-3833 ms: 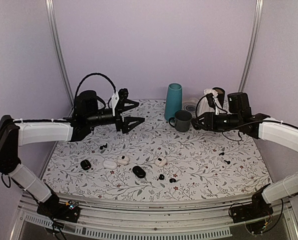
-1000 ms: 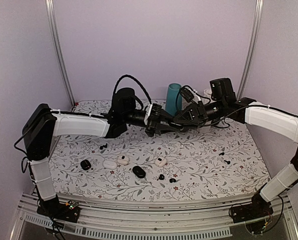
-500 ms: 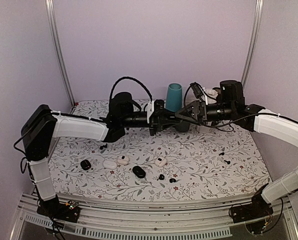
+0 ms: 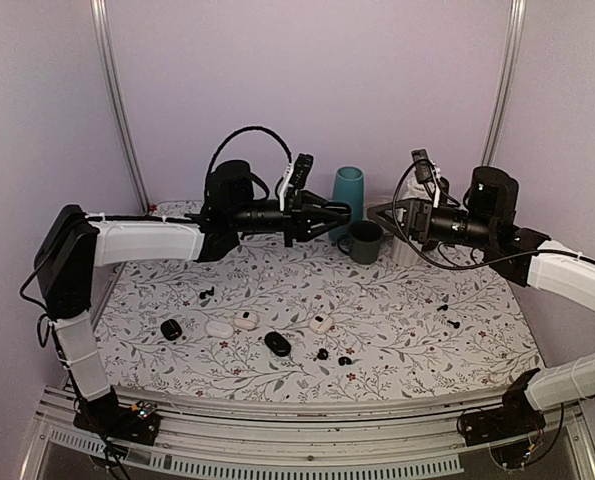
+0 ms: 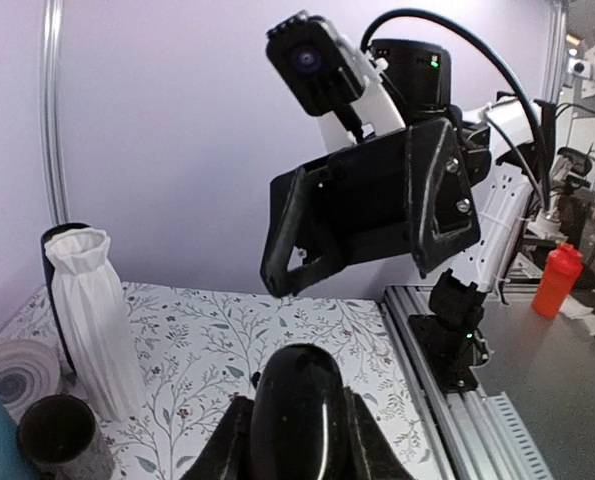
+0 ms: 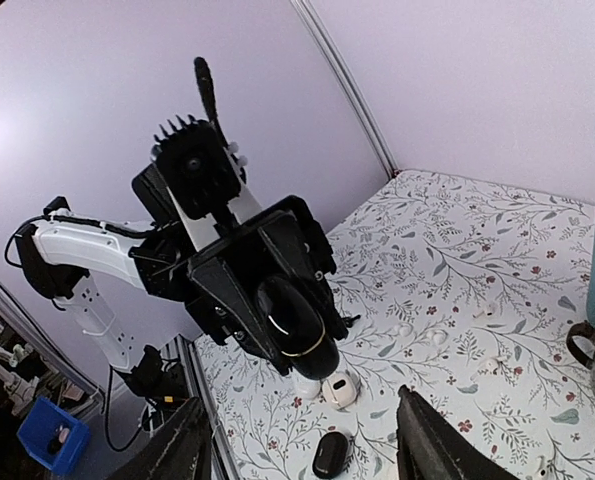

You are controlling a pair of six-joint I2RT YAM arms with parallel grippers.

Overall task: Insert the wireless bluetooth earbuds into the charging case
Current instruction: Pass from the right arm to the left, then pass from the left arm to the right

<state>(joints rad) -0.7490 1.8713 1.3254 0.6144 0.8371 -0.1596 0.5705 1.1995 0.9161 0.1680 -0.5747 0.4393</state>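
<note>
My left gripper (image 4: 329,212) hangs in mid-air over the back of the table, shut on a glossy black oval charging case (image 5: 299,395). The case (image 6: 299,318) is closed, with a thin gold seam around it. My right gripper (image 4: 385,212) faces it from the right, a short gap away, open and empty. Its fingers (image 6: 189,445) frame the held case in the right wrist view. Tiny black earbuds (image 4: 322,354) lie loose on the floral table (image 4: 407,330) near the front middle, another one (image 4: 345,360) beside them.
Two more black cases (image 4: 171,328) (image 4: 277,343) and three white cases (image 4: 219,327) (image 4: 245,320) (image 4: 322,323) lie along the front. More small black bits lie at the left (image 4: 205,293) and right (image 4: 449,316). A teal cup (image 4: 348,198) and dark mug (image 4: 364,241) stand at the back.
A second ago both grippers met in mid-air at the centre. They have since parted: the right has backed off rightward with open jaws, and the left has drawn back and risen, keeping the black case.
</note>
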